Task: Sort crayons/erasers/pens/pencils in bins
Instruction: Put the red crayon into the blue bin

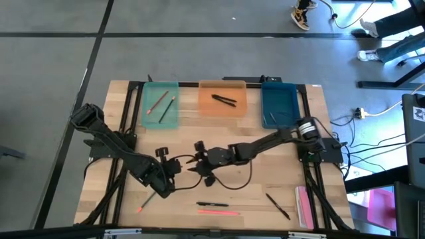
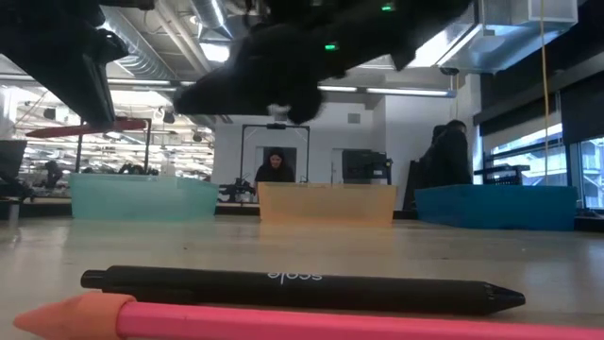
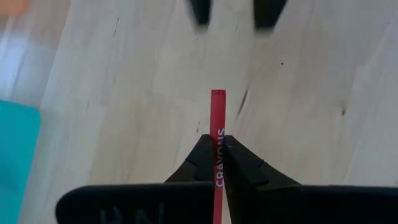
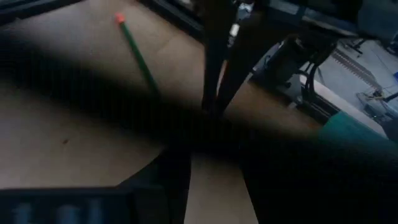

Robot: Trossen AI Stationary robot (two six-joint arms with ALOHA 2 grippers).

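You are working over a table [image 1: 219,189] of pale wood planks with visible grain and a smooth, matt finish. The three bins [image 2: 326,203] are looking like thin translucent plastic, softly glossy. The black pen [image 2: 302,288] nearest the low camera is showing a satin plastic barrel with printed lettering. The red crayon [image 3: 217,118] is wearing a matt paper wrapper, and the left gripper's fingers [image 3: 202,162] pinching it are looking like matt black plastic.

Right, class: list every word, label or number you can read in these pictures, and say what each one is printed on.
"CRAYONS": white letters along the red crayon held in the shut left gripper.
White lettering on the black pen lying at the table's front in the low view: upside down and blurred, not readable.
Nothing else readable.
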